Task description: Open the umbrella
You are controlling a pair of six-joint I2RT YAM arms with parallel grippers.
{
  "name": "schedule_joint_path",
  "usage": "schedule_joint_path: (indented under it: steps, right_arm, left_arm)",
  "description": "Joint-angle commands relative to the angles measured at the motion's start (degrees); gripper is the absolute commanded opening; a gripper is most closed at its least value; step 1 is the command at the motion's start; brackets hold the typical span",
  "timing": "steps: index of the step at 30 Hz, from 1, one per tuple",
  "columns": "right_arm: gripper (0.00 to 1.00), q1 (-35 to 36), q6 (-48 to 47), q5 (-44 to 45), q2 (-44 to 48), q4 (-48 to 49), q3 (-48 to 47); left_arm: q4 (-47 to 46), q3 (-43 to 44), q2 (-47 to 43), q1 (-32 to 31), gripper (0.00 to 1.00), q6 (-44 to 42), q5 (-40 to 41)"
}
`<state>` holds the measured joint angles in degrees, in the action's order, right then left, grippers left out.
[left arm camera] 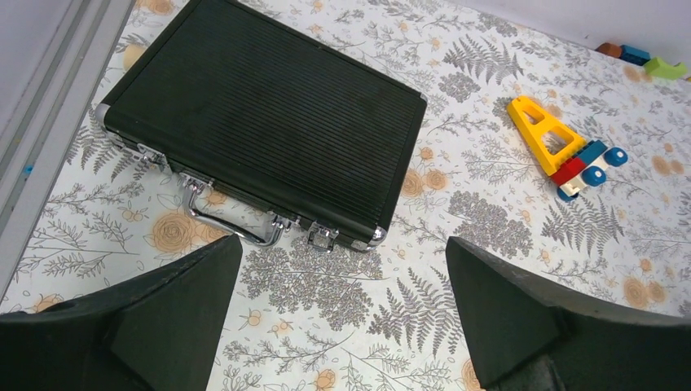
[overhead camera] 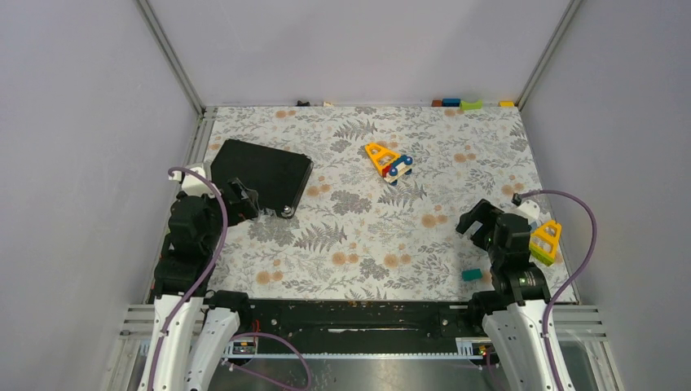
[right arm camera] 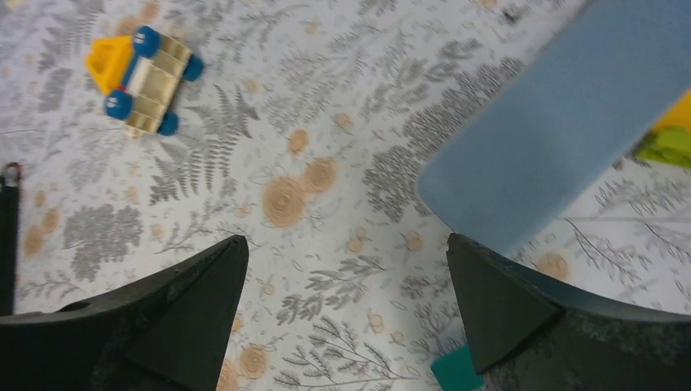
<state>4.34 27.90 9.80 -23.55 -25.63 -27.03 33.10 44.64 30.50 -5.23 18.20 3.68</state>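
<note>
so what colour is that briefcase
Black ribbed briefcase with chrome latches; clearest in left wrist view.

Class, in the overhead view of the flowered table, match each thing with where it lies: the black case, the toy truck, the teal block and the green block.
Things:
1. black ribbed case
2. toy truck with blue wheels
3. teal block
4. green block

Places:
A. centre, in the far half
B. along the far edge, right of centre
C. left side, lying flat, lid shut
D. near edge, right side

Pairs: 1-C, 2-A, 3-D, 4-B
</note>
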Motion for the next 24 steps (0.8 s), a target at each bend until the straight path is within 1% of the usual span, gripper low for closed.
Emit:
schedule_joint_path:
  steps: [1,5,9,11,13,17,21,24]
  right_arm:
    - [1.0,-0.3,3.3,8.2,-0.4,-8.4,-2.1]
    - [1.0,-0.4,7.2,12.3,0.0,-9.8,-1.7]
    - [1.0,-0.5,11.0,21.6,-0.6,-11.9,-1.2]
    - [1.0,-0.7,13.0,24.2,-0.4,-11.4,-0.2]
    - [1.0,-0.9,13.6,25.2,-0.9,-9.0,1.4]
    - [1.0,-1.7,13.8,26.5,-6.2,-5.4,2.4]
    - [1.0,-2.6,11.9,22.1,-11.7,0.7,2.6]
    - [1.0,-3.0,11.6,20.9,-15.4,2.9,2.0]
  left_arm:
    - [-2.4,1.2,-1.7,0.3,0.99,0.9,-2.6]
    - [-2.5,1.1,-2.0,0.2,0.99,1.4,-3.4]
    - [-2.8,0.7,-2.6,0.2,0.99,1.5,-5.8]
    - [-2.8,0.7,-2.9,0.3,0.99,1.4,-6.1]
    - [-2.8,0.7,-3.3,0.2,0.99,1.3,-6.1]
    - [-2.8,0.7,-3.5,0.1,0.99,1.2,-5.9]
    - [-2.9,0.7,-3.4,-0.1,0.99,1.2,-6.5]
    - [-3.1,0.5,-3.4,-0.2,0.99,1.0,-7.5]
